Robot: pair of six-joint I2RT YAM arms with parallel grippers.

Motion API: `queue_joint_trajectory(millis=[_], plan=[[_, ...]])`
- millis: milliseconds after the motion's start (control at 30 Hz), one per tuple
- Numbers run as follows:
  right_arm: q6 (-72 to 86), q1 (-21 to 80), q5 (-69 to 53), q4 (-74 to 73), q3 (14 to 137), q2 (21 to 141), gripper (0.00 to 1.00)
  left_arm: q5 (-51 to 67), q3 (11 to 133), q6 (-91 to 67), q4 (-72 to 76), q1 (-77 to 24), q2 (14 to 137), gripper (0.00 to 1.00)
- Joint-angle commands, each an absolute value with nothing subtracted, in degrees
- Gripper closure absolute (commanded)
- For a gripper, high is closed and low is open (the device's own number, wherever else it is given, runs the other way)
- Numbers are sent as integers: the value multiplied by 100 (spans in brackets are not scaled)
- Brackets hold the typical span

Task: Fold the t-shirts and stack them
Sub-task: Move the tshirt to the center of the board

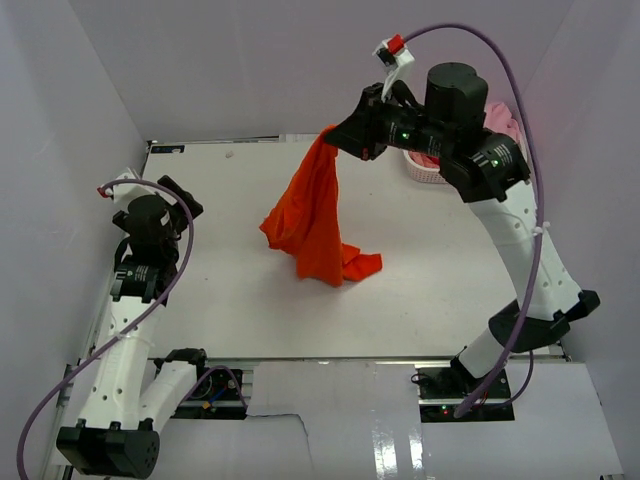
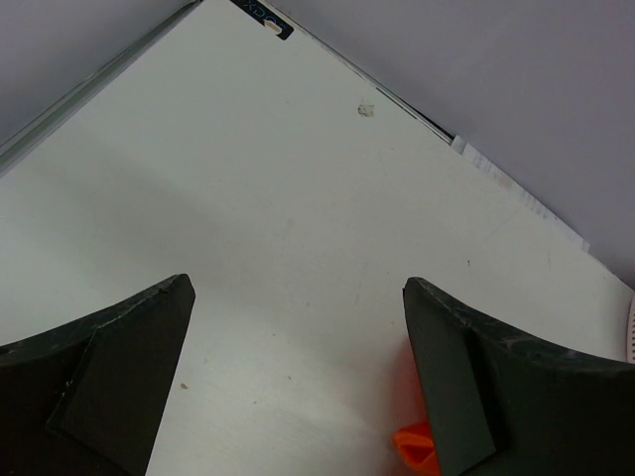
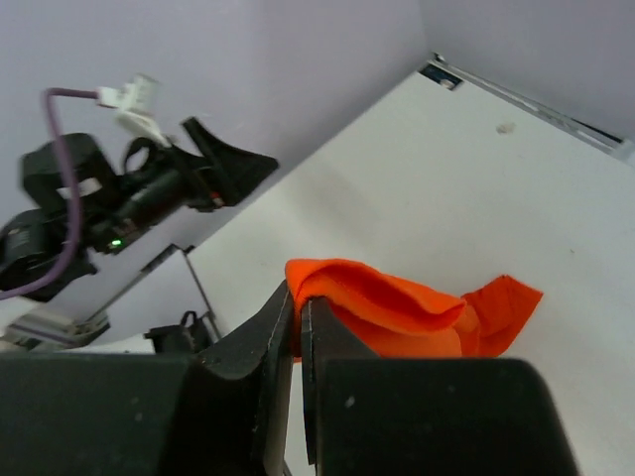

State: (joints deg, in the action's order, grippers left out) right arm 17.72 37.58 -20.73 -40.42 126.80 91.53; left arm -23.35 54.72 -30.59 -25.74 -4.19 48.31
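Right jaws clamp the top edge of the orange-red t-shirt (image 1: 318, 215), which hangs with its lower end crumpled on the table (image 1: 220, 300); left jaws gape wide, holding nothing

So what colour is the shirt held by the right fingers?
The soft cloth t-shirt is plain bright orange-red, clearest in the top external view.

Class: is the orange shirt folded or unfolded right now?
Unfolded: the orange shirt hangs crumpled from the shut right tool, its lower end bunched on the table.
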Motion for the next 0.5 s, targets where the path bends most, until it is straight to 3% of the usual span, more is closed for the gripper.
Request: queue_joint_trajectory(millis=[0, 333, 467], plan=[[2205, 3788, -2909, -2708, 12489, 8719, 92, -2390, 5643, -3103, -2637, -360, 4746, 2], [2706, 3543, -3348, -2153, 12981, 8789, 92, -2514, 5599, -3155, -2637, -334, 4614, 2], [2716, 3349, -3114, -2145, 12309, 8614, 92, -2452, 5608, -3138, -2628, -334, 4605, 2]])
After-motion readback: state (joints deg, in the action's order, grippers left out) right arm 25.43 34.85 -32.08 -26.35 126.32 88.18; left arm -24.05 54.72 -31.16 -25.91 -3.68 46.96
